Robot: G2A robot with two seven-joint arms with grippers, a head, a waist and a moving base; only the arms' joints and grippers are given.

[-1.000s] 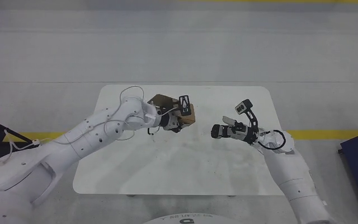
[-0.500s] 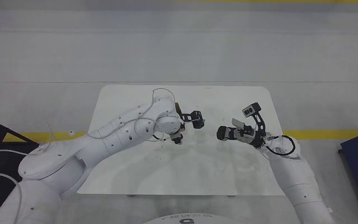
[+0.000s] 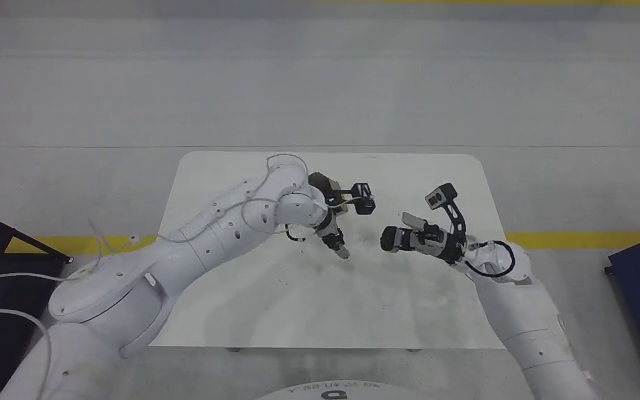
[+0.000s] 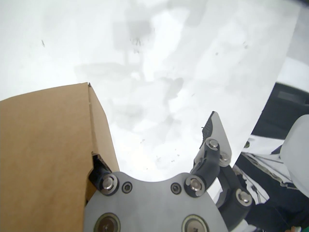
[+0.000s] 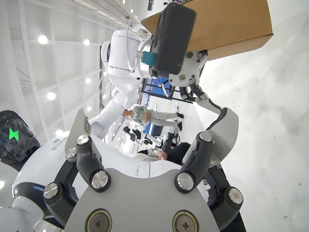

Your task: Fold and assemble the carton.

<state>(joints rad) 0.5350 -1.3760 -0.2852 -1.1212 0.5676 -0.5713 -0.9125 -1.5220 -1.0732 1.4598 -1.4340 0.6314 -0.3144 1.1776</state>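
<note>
The carton (image 4: 48,146), at the lower left of the left wrist view, looks already squared into a box, with one finger of the wide-open left hand (image 4: 154,143) tucked against it over the bench (image 4: 144,49), while the right hand (image 5: 154,119) is open and empty, so flap closing probably remains.

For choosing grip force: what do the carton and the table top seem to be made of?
Carton: brown cardboard, matte; a raw cut edge shows. Table: smooth white hard top, perhaps laminate or painted board; grey scuffs show.
</note>
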